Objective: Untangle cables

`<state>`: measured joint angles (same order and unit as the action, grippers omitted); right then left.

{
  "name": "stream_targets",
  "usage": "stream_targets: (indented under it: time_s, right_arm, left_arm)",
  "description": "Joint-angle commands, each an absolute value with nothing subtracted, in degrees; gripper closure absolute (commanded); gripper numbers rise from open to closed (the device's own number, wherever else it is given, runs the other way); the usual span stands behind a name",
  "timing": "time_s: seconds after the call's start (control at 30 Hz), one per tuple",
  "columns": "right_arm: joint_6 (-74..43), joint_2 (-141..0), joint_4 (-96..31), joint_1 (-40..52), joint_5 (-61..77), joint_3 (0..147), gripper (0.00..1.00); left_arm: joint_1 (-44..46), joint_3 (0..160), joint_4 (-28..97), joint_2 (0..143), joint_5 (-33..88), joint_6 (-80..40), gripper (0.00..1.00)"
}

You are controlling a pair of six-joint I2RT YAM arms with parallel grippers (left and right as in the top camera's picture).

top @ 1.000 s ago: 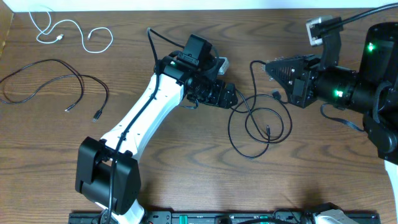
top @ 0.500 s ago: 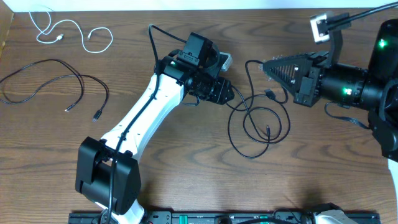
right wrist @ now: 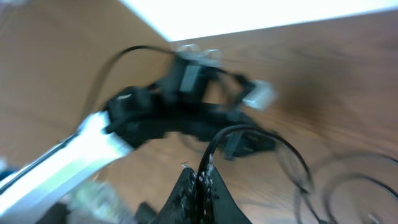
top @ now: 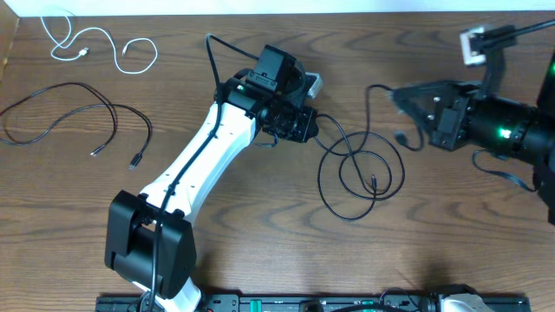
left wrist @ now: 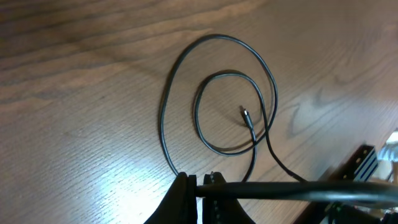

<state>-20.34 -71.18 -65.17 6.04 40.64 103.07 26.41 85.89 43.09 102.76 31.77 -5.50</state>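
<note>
Left gripper (top: 312, 129) has gone from wide open to fully closed within the last second. The left wrist view shows its fingers (left wrist: 186, 193) pinched together on a strand of the coiled black cable (top: 360, 178), which runs out sideways from the pinch. Right gripper (top: 397, 95) remains closed, with the same cable rising from between its tips. Its wrist view is blurred, which is consistent with motion. Overhead, the right gripper has drawn back from the left gripper over that second, widening the gap between them. The left gripper has shifted only slightly.

Location of the work item: the double loop of the coiled black cable lies flat on the table (top: 260, 217), just ahead of the left gripper's tips. One plug end (left wrist: 245, 115) rests inside the inner loop. A raised strand arcs from near the left gripper across to the right gripper.

The second black cable (top: 111, 108) and the white cable (top: 95, 29) lie well behind the left gripper, beyond its arm. They are apart from each other and from the coil.

Assessment: both grippers now hold one cable, so the right one appears set to let go and leave the cable to the left. The loops still overlap, so the untangling of this cable is judged only begun. Whether the left pinch holds one strand or two cannot be told.
</note>
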Motion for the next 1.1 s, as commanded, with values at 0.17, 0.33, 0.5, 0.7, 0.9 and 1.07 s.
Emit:
stream_targets:
  time_s: [0.17, 0.33, 0.5, 0.7, 0.9, 1.07]
  right_arm:
    - [-19.7, -71.2, -74.6, 2.1, 6.9, 103.3, 0.75]
    - [-19.7, -72.9, -78.4, 2.1, 0.4, 102.9, 0.37]
    - [-19.6, -75.4, -80.0, 2.1, 0.7, 101.4, 0.08]
    - [-11.4, -78.8, -81.1, 2.5, 12.6, 100.9, 0.03]
    - [8.0, -80.5, -80.8, 4.0, 37.7, 100.9, 0.01]
    - [9.3, -80.5, -76.6, 5.8, 45.6, 100.9, 0.01]
  left_arm:
    - [24.1, 87.7, 42.3, 95.3, 37.1, -8.0, 0.92]
    - [24.1, 87.8, 36.9, 86.7, 37.1, -10.9, 0.92]
    - [24.1, 87.8, 27.7, 78.0, 37.1, -17.1, 0.93]
    - [24.1, 87.8, 20.0, 71.0, 37.1, -22.9, 0.93]
    - [24.1, 87.8, 16.6, 68.3, 36.9, -26.0, 0.93]
    - [24.1, 87.8, 15.9, 68.7, 36.9, -30.1, 0.92]
